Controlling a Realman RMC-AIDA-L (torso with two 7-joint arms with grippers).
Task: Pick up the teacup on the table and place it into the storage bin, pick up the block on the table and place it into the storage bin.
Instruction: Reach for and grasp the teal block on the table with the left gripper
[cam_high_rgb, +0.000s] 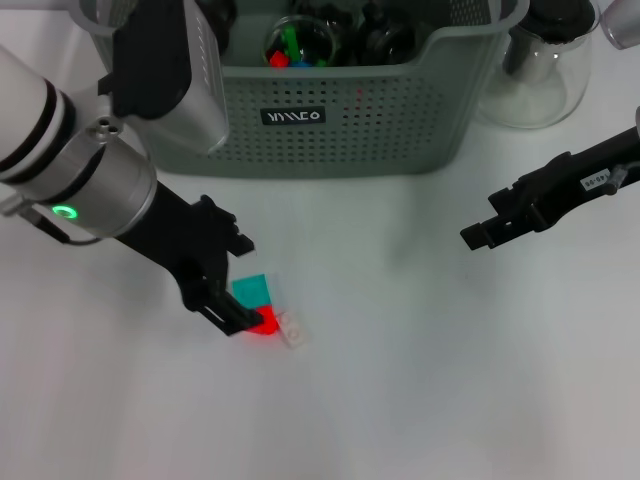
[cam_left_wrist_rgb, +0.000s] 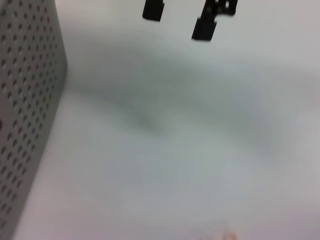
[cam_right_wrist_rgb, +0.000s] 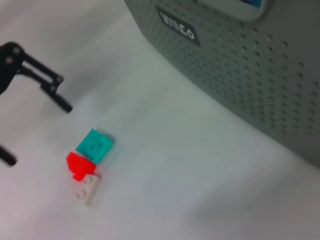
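**Operator:** Where do we stand on the two pickups?

**Observer:** You seem to be on the second one. No teacup is left on the table (cam_high_rgb: 400, 400); in the head view the storage bin (cam_high_rgb: 340, 130) at the far side already holds a clear cup-like vessel (cam_high_rgb: 298, 42) with coloured pieces in it. I judge that to be the teacup, though you can't be sure from here.

**Operator:** And the block?

**Observer:** The block (cam_high_rgb: 262, 304) is out on the table, in front of the bin, well apart from its front wall. It's a small cluster: a teal piece, a red piece and a white piece touching one another. Your right wrist view shows it clearly (cam_right_wrist_rgb: 90, 162).

**Operator:** Is the left gripper on it?

**Observer:** Your left gripper (cam_high_rgb: 238, 300) is above the block with its jaws spread. From the right wrist view the fingers (cam_right_wrist_rgb: 55, 95) stand either side of the approach but haven't closed, and the block lies flat on the table. So the grasp is not yet made.

**Operator:** The right arm?

**Observer:** Your right gripper (cam_high_rgb: 482, 232) hangs over the right side of the table, jaws parted, holding nothing. A glass carafe (cam_high_rgb: 540, 70) stands right of the bin.

**Operator:** What's left, then?

**Observer:** Close on the block, lift it, and carry it over the bin's front wall.
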